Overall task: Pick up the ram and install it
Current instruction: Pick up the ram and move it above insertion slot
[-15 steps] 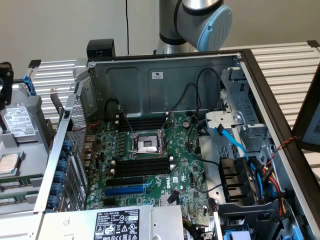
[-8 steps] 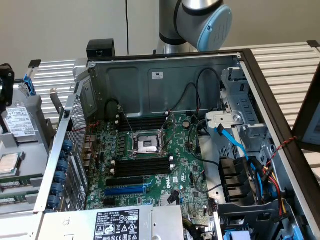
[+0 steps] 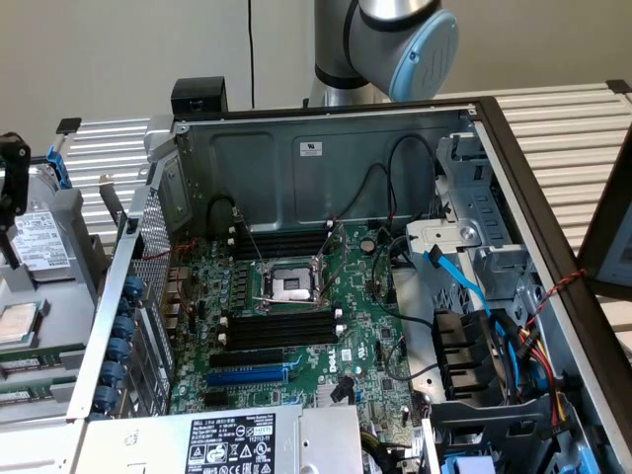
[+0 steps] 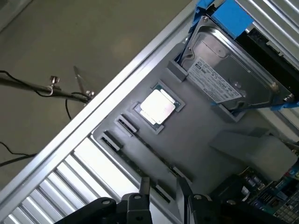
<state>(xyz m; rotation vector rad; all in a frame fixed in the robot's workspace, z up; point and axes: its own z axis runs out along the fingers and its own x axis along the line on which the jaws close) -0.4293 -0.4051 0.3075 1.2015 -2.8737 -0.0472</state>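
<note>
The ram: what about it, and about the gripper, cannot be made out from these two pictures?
- ram: exterior view, perhaps the green strips on the grey tray; the picture's left edge cuts them, chips and label too small.
- gripper: wrist view, open above the tray; the picture's edge cuts its body.
- hard drive label: wrist view, print too small to read.

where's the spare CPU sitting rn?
The CPU sits in the gray tray at the exterior view's left, outside the computer case, right next to the hard drive.
</note>
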